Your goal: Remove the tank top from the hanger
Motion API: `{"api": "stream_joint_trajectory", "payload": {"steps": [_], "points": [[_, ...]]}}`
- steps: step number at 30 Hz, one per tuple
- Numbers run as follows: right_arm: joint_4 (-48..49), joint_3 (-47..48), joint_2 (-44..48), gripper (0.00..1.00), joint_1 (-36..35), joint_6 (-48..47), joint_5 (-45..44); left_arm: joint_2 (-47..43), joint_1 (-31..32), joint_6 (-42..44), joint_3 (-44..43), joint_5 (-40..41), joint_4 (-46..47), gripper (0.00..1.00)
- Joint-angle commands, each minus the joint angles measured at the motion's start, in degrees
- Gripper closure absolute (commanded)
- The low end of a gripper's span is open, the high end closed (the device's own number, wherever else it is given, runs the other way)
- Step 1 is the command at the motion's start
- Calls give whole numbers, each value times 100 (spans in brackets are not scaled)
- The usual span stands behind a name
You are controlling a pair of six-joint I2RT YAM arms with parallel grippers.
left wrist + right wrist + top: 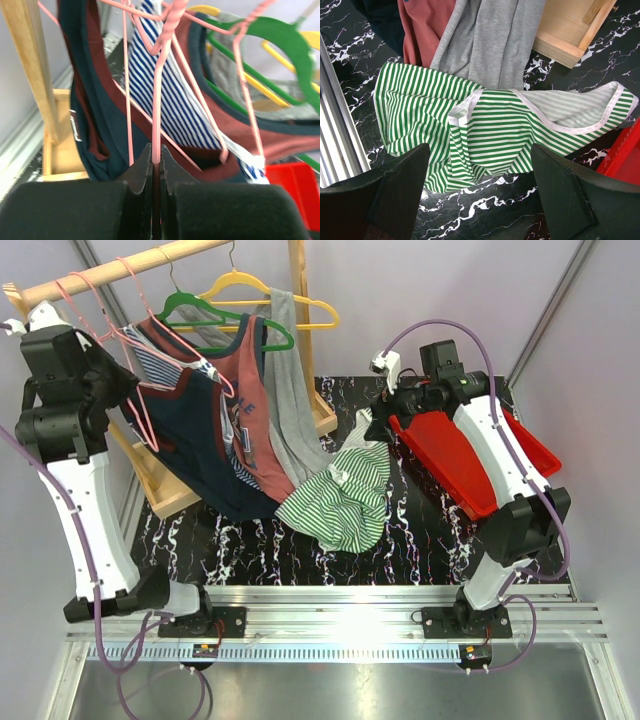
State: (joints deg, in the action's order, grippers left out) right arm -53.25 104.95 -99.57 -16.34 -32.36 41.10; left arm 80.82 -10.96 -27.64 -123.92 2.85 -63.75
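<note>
left jaws clenched on the pink hanger [158, 100] wire, left arm [85, 495] raised at upper left, right jaws spread wide, empty, over the green striped top [485, 135]

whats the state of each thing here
left fingers: shut on pink hanger
right fingers: open, empty, above green striped tank top
green striped tank top: off any hanger, crumpled on table
navy tank top: hanging on pink hanger
grey top: hanging from yellow hanger
</note>
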Motion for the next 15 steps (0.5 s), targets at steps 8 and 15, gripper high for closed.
{"api": "stream_joint_trajectory", "payload": {"steps": [8, 15], "points": [[-1, 307, -1, 11, -71, -95, -41, -1085, -29, -541, 562, -821, 486, 100], [-27, 421, -62, 11, -124, -139, -58, -1226, -29, -550, 167, -892, -66, 100]]}}
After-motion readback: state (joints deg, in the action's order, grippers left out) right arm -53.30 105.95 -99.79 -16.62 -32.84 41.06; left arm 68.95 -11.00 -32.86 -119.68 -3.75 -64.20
